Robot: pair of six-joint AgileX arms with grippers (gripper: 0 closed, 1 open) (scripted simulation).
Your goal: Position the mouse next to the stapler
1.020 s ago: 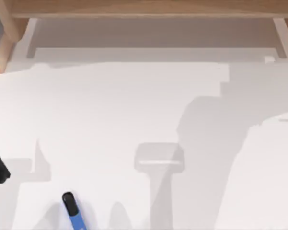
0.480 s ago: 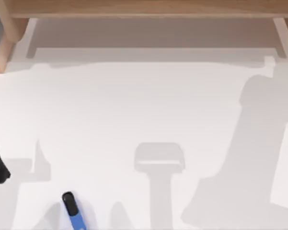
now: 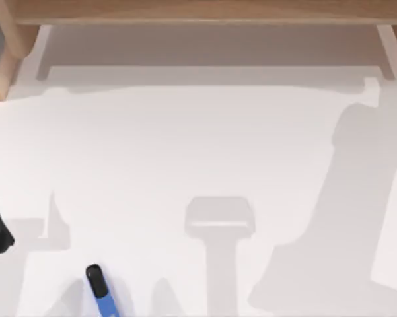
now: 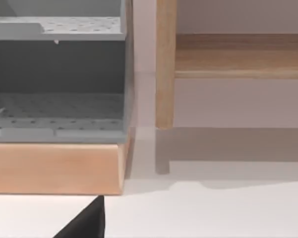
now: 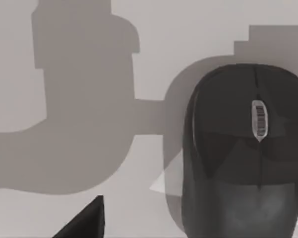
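Directly under right claw, mouse [image 5: 245,153], table [image 5: 79,29]

The bench [image 3: 185,145] is viewed from straight above; the mouse [image 5: 243,153] is seen close below the right wrist camera, wooden shelving [image 4: 163,64] ahead of the left.

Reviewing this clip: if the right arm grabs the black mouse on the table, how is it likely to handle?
The mouse looks like a rigid, smooth, domed shell, so pads could slip on its curved sides unless they close low on its flanks. It lies flat on the white table with a broad underside, so a push would probably slide it, not tip or roll it. It is probably light.
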